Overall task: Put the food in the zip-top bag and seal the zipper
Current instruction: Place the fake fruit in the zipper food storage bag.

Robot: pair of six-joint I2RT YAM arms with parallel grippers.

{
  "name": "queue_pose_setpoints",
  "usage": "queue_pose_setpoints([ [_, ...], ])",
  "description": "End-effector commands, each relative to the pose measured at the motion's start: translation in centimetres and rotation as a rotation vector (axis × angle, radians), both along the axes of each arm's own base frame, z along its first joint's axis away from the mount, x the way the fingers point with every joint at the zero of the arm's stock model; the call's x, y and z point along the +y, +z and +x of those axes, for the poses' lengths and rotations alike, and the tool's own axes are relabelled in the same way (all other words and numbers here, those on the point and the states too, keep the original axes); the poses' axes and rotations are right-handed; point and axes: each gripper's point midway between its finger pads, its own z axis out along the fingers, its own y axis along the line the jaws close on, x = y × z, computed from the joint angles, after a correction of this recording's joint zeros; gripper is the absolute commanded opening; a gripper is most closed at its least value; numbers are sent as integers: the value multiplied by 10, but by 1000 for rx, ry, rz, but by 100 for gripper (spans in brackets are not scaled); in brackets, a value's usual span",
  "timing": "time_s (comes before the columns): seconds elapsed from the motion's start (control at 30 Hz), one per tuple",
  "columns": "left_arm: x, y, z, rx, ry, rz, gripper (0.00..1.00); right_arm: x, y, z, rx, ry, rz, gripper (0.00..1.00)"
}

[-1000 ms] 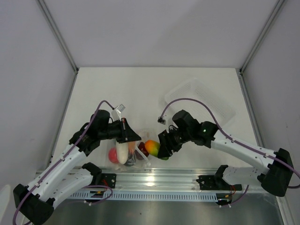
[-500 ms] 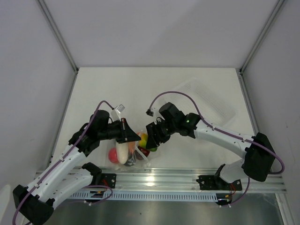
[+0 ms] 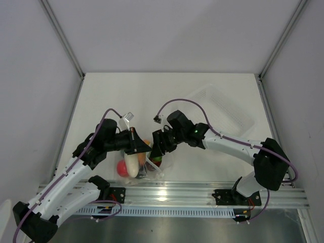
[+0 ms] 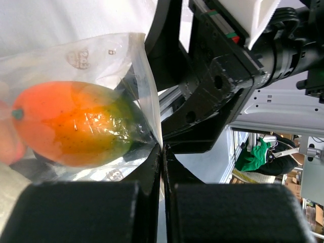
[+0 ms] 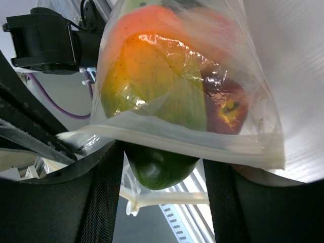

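The bag (image 5: 212,76) is showing as thin clear plastic film, crinkling and throwing glossy highlights. Its zipper (image 5: 192,144) is looking like a thicker, cloudier strip. The mango (image 4: 71,124) is gleaming smooth and waxy, finely speckled, glossiest at its green end. The dark red piece (image 5: 228,109) is shining likewise. The left gripper's (image 4: 162,149) pads (image 4: 81,212) are appearing matt black and faintly grainy. The table (image 3: 167,96) is reading as smooth matt white, the tray (image 3: 195,96) as rigid clear plastic, the rail (image 3: 172,192) as brushed metal.
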Motion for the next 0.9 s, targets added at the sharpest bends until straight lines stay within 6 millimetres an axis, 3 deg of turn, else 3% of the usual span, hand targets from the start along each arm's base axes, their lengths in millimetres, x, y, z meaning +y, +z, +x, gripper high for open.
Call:
queue_pose_setpoints([
  [0.0, -1, 21, 0, -54, -10, -28, 1, 19, 10, 0, 4, 7, 92, 33],
  [0.27, 0, 19, -2, -57, -7, -24, 1, 28, -3, -23, 74, 78, 114, 68],
  [0.63, 0, 19, -2, -59, -7, -27, 1, 8, -5, -32, 53, 67, 71, 82],
  [0.87, 0, 19, -1, -59, -4, -33, 1, -34, -4, -13, -63, -93, -98, 81],
])
